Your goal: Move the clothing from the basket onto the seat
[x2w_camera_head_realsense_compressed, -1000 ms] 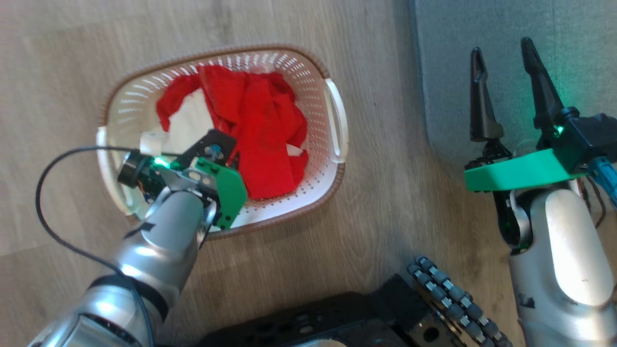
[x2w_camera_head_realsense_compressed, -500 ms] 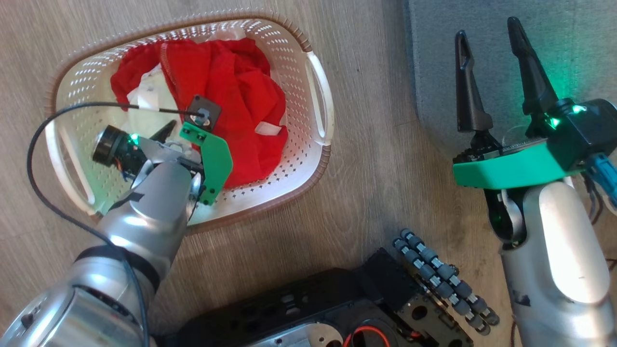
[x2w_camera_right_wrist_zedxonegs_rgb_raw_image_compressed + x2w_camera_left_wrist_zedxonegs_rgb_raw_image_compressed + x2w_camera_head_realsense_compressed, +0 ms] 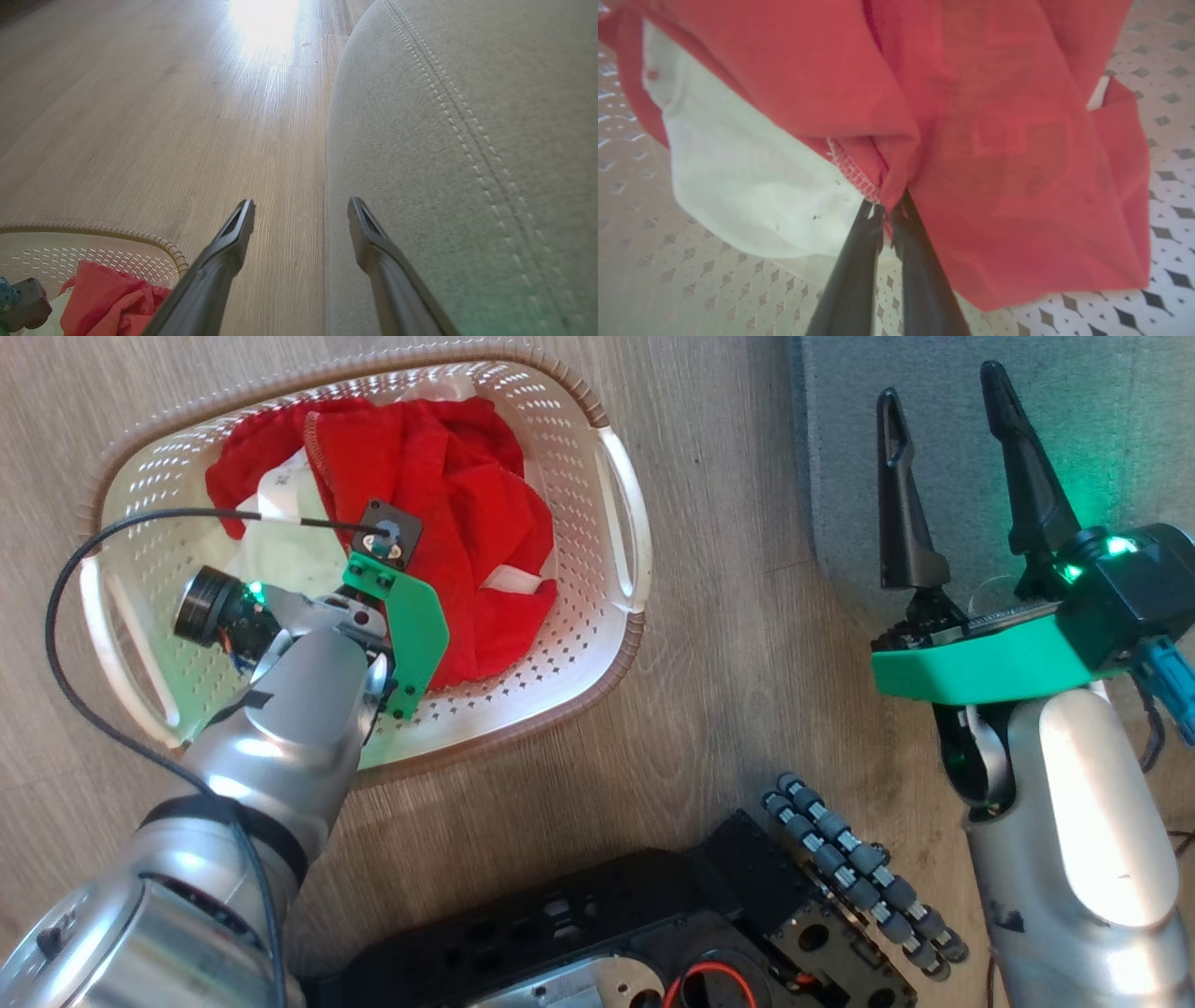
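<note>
The cream basket (image 3: 624,523) stands on the wooden floor at the upper left of the head view, holding the bright red clothing (image 3: 467,504) with white panels. My left arm (image 3: 308,681) reaches down into it, its wrist covering the fingers. In the left wrist view my left gripper (image 3: 885,210) is shut on a stitched fold of the red clothing (image 3: 994,140), next to a white panel (image 3: 738,186), above the basket's perforated floor (image 3: 1162,154). My right gripper (image 3: 939,387) stands open and holds nothing over the grey seat's (image 3: 1102,420) left edge. The right wrist view shows the right gripper (image 3: 302,205) beside the seat (image 3: 467,140).
My black base with its roller wheel (image 3: 859,877) fills the bottom middle of the head view. A black cable (image 3: 65,616) loops from my left wrist over the basket's left side. Bare wooden floor (image 3: 747,644) separates basket and seat.
My left gripper has gone from open to shut on the red fabric, inside the basket. The head camera shifted, so the basket sits further left. The right gripper stays open.
</note>
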